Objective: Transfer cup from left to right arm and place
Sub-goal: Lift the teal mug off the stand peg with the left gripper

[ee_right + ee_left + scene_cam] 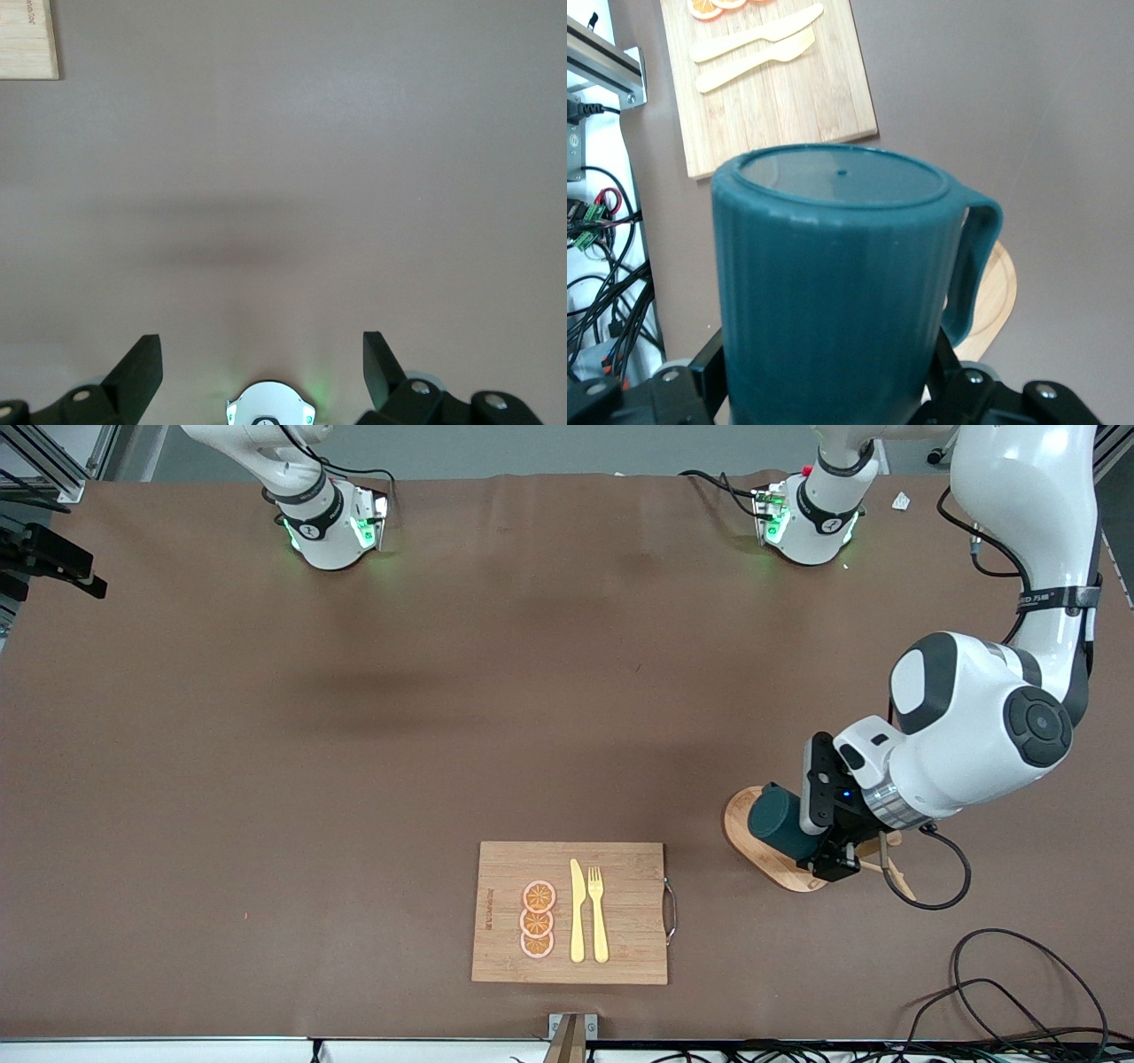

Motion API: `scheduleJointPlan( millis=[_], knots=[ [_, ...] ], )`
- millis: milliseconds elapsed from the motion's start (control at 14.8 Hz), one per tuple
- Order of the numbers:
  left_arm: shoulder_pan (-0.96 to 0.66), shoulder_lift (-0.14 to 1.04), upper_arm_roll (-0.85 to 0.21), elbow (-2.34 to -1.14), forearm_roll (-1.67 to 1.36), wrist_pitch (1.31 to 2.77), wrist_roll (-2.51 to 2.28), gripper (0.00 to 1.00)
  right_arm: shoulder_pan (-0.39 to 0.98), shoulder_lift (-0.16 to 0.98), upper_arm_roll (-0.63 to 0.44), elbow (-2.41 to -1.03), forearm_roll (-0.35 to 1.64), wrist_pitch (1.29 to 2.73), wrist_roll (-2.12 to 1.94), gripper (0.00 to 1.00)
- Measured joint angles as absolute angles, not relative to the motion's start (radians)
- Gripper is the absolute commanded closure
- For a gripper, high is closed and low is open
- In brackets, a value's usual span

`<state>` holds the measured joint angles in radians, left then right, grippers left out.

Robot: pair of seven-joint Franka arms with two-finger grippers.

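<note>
Over the wooden rack [780, 859], the left gripper [819, 841] is clamped on the cup [780, 822], which could snag a peg as it lifts, while the waiting right gripper [261, 367], high over bare table, has its fingers apart.

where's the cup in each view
Front view: cup in the shut left gripper, over the peg rack.
Left wrist view: cup fills the middle, upside down.
Right wrist view: not in it.
Shared landmark: the board, also in the left wrist and right wrist views.
</note>
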<state>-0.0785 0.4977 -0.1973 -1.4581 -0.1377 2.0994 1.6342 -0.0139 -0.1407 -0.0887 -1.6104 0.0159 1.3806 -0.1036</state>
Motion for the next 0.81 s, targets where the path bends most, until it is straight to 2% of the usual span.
scheduleJointPlan(
  millis=[407,813],
  knots=[
    [-0.105,0.474,-0.264,-1.455,-0.085,2.063,1.535,0.38,-0.014,-0.141,-0.089,-1.611,0.016,1.381,-0.104,0.0],
    [-0.267,0.469,-0.273,-1.454,0.166,2.063,1.388,0.38,-0.014,-0.141,-0.09,-1.611,0.016,1.381,-0.104,0.0]
  ],
)
